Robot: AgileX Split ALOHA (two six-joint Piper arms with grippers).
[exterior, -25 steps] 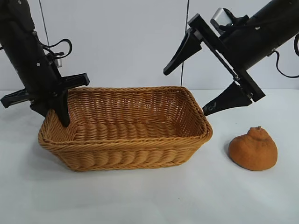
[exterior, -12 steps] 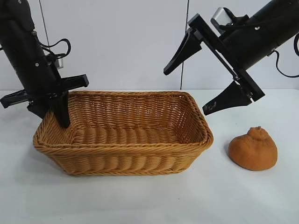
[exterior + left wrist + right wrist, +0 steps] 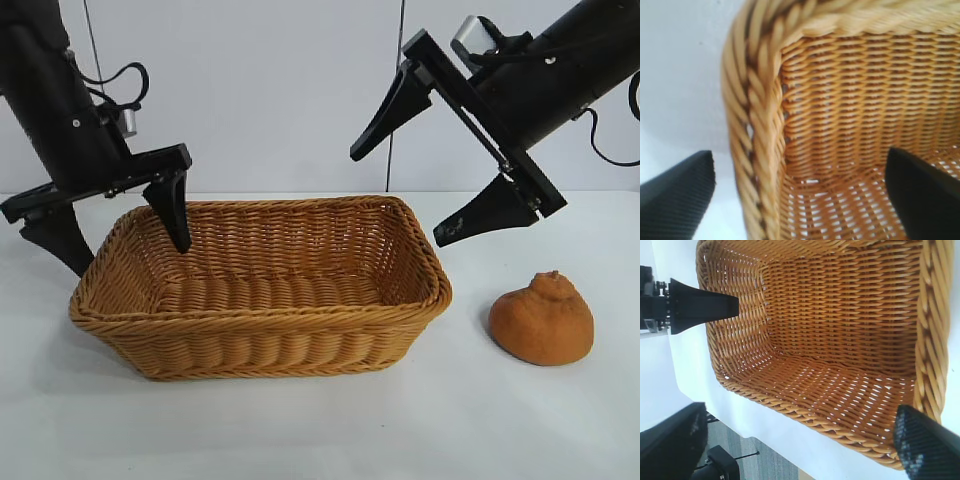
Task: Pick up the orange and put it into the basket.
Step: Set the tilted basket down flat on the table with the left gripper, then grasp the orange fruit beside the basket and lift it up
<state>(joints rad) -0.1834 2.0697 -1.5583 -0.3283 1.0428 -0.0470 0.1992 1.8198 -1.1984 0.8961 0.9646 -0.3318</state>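
On the white tabletop point(image 3: 300, 430) stands the basket point(image 3: 260, 340), rectangular golden wicker with a braided rim and sloping sides. The orange point(image 3: 541, 318), squat, rough-skinned and knobbed, lies just beside its right end. The left pincer point(image 3: 120, 245) is spread wide astride the basket's left rim, holding nothing. The right pincer point(image 3: 400, 195) hangs wide open and empty above the right end.

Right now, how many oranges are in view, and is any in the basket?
1. The orange sits on the table, to the right of the basket in the exterior view. The basket interior looks empty in every view, so none seems hidden.
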